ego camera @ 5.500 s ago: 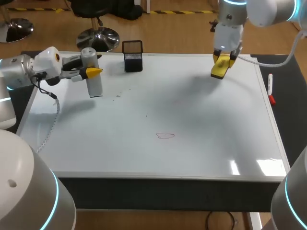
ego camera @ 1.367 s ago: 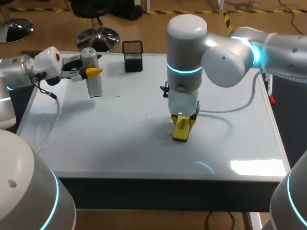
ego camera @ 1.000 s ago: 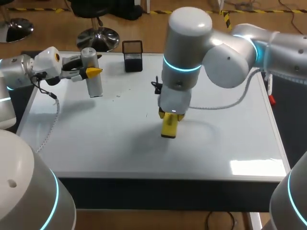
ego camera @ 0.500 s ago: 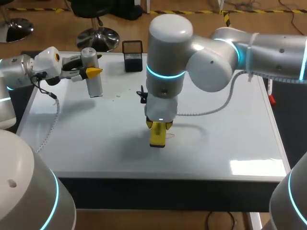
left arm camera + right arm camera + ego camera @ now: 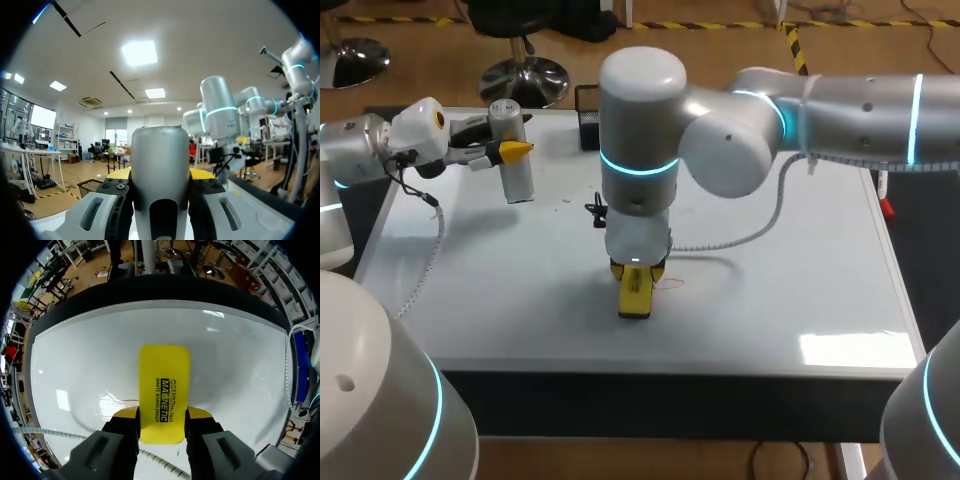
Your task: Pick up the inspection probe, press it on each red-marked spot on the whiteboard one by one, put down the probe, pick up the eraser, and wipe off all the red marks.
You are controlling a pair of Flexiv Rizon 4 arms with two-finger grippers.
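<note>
A grey cylindrical probe (image 5: 515, 155) is held upright in the air over the whiteboard's (image 5: 800, 270) far left, and my left gripper (image 5: 505, 152) is shut on it near its top. In the left wrist view the probe (image 5: 160, 175) fills the gap between the fingers of that gripper (image 5: 160, 174). My right arm reaches past the middle, its gripper (image 5: 636, 272) shut on a yellow eraser (image 5: 635, 295) that is down on the board near the front. A thin red mark (image 5: 670, 284) shows just right of the eraser. In the right wrist view the eraser (image 5: 164, 390) lies flat on the board, with a red line (image 5: 127, 401) beside it.
A black mesh holder (image 5: 588, 98) stands at the board's far edge, partly behind my right arm. A red-capped marker (image 5: 887, 205) lies off the board's right edge. Small dark specks (image 5: 566, 200) dot the board near the probe.
My right arm has carried the eraser leftward and toward the front edge, across where the red mark lay. The left arm and probe have stayed still.
</note>
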